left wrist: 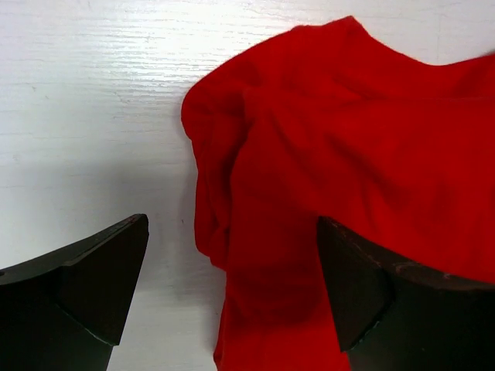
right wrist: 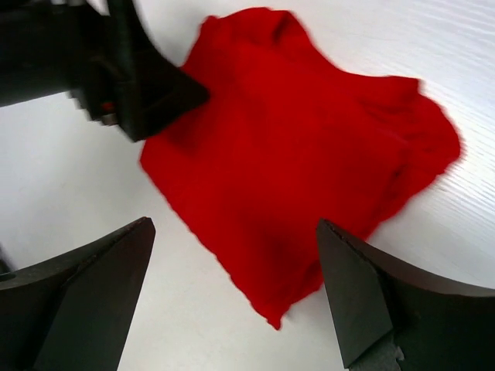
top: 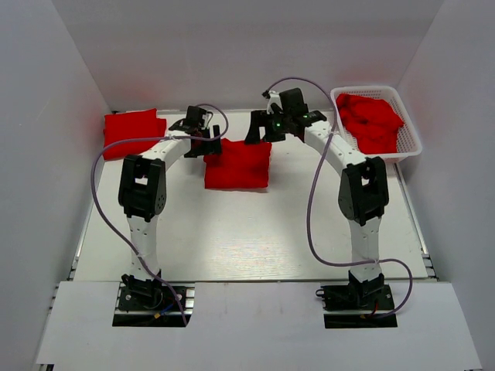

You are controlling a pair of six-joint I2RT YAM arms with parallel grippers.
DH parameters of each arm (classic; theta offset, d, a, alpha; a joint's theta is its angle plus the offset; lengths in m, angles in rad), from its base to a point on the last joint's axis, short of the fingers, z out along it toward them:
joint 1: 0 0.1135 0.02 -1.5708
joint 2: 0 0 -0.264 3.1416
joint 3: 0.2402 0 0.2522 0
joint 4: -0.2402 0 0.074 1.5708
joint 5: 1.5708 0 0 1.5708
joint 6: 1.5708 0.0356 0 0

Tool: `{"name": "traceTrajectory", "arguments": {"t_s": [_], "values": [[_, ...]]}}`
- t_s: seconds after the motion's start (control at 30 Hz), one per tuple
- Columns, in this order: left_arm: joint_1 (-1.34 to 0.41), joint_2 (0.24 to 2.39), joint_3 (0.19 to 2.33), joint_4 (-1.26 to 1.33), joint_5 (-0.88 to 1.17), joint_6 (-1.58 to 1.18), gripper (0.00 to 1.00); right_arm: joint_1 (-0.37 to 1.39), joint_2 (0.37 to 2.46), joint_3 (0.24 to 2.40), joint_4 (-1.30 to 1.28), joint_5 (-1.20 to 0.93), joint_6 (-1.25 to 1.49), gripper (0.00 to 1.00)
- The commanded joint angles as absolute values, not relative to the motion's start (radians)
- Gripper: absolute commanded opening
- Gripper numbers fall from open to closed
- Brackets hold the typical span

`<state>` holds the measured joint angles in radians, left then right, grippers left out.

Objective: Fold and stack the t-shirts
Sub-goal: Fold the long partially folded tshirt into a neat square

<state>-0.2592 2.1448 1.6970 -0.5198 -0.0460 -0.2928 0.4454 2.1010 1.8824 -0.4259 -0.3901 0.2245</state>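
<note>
A folded red t-shirt (top: 237, 164) lies flat at the middle back of the table. It also shows in the left wrist view (left wrist: 348, 154) and the right wrist view (right wrist: 302, 170). My left gripper (top: 209, 144) is open and empty over the shirt's back left corner, its jaws (left wrist: 232, 286) straddling the rumpled edge. My right gripper (top: 257, 131) is open and empty above the shirt's back right corner (right wrist: 232, 294). Another folded red t-shirt (top: 134, 131) lies at the far left. More crumpled red t-shirts (top: 371, 120) fill the basket.
A white lattice basket (top: 414, 133) stands at the back right. White walls close in the table (top: 247, 232) on the left, back and right. The left gripper's black fingers (right wrist: 131, 85) show at the top left of the right wrist view.
</note>
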Motion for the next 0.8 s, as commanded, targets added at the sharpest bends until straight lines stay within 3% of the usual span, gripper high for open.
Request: {"name": "traceTrajectory", "arguments": {"t_s": [0.0,0.5,0.77], "values": [[-0.261,2.057,1.694,-0.472,-0.025,-0.287,1.0,0.446,2.164,1.925,-0.391,-0.541,0.195,0.9],[-0.252,2.168,1.707,-0.365,0.04,-0.296,1.0,0.382,2.393,1.921,-0.134,-0.558,0.362,0.9],[-0.242,2.201,1.717,-0.353,0.014,-0.296,0.85,0.356,2.411,1.829,-0.023,-0.621,0.388,0.9]]}}
